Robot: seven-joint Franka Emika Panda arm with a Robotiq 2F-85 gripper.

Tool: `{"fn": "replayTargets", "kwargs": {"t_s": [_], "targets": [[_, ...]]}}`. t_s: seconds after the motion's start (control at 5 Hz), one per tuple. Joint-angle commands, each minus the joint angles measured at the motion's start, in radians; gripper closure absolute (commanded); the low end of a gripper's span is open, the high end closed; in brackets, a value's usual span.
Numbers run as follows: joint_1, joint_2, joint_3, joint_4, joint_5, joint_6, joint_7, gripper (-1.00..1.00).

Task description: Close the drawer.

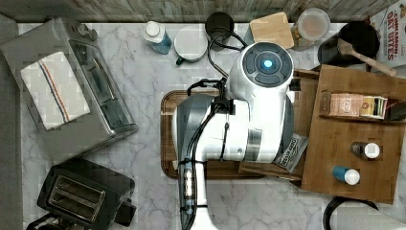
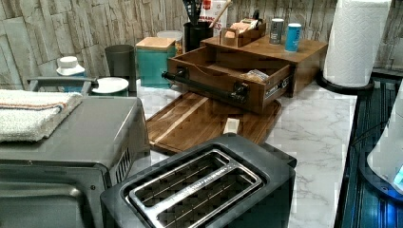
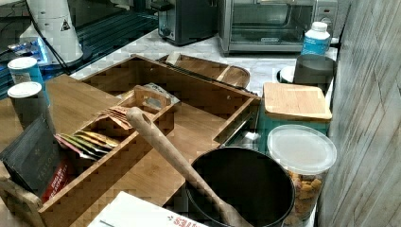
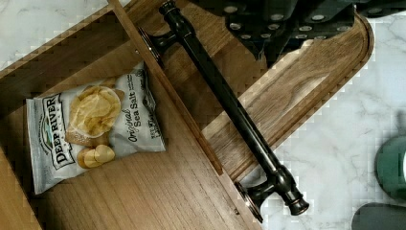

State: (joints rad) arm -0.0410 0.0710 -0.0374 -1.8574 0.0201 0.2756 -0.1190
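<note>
Wooden drawer [image 4: 143, 187] is standing pulled out, its dark handle [image 4: 230, 108] lying just beside the jaws [image 4: 282, 33] — poised for pushing — which are closed.

The drawer [image 2: 223, 71] is a shallow box of medium-brown wood with thin raised rims, pulled well out of its cabinet. A long dark bar handle [image 4: 225, 100] runs across its front panel. Its grained bottom holds a chip bag [image 4: 91, 129] lying flat.
</note>
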Motion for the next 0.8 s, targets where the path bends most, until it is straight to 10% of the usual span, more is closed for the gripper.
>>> {"fn": "replayTargets", "kwargs": {"t_s": [0.2, 0.8], "targets": [[-0.001, 0.000, 0.001, -0.010, 0.000, 0.000, 0.000, 1.00], [0.023, -0.012, 0.034, -0.112, 0.038, 0.161, -0.146, 1.00]]}}
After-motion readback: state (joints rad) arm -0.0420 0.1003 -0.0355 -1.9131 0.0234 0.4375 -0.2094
